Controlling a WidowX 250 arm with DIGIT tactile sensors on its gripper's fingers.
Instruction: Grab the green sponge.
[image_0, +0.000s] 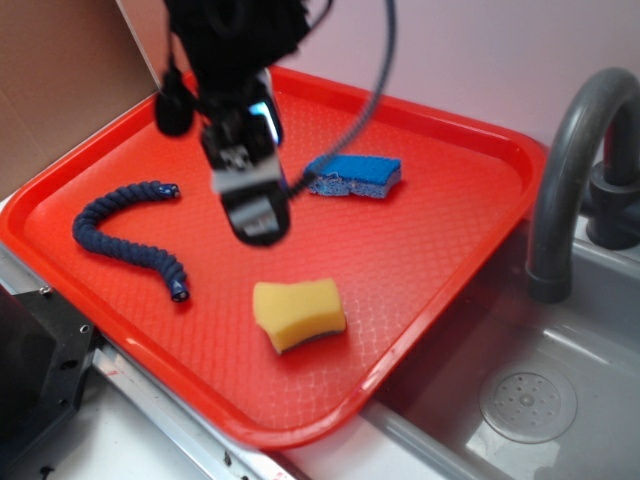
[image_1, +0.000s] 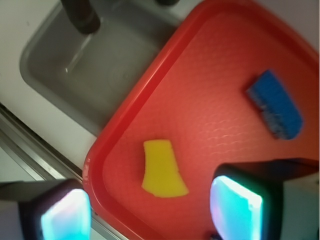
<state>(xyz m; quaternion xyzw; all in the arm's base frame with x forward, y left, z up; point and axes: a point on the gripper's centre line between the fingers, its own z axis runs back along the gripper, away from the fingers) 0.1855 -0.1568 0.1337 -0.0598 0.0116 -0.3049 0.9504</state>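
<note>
The green sponge (image_0: 298, 314), yellow foam with a thin dark layer underneath, lies flat on the red tray (image_0: 430, 230) near its front edge. In the wrist view the green sponge (image_1: 162, 169) sits ahead of the fingers, near the tray's (image_1: 210, 100) rim. My gripper (image_0: 256, 215) hangs above the tray's middle, up and to the left of the sponge, not touching it. My gripper (image_1: 150, 212) is open in the wrist view, with only tray surface between its glowing pads (image_1: 235, 205).
A blue rectangular sponge (image_0: 355, 176) lies toward the tray's back. A dark blue curved rope piece (image_0: 130, 230) lies at the left. A grey sink (image_0: 530, 400) with a faucet (image_0: 575, 160) borders the tray on the right.
</note>
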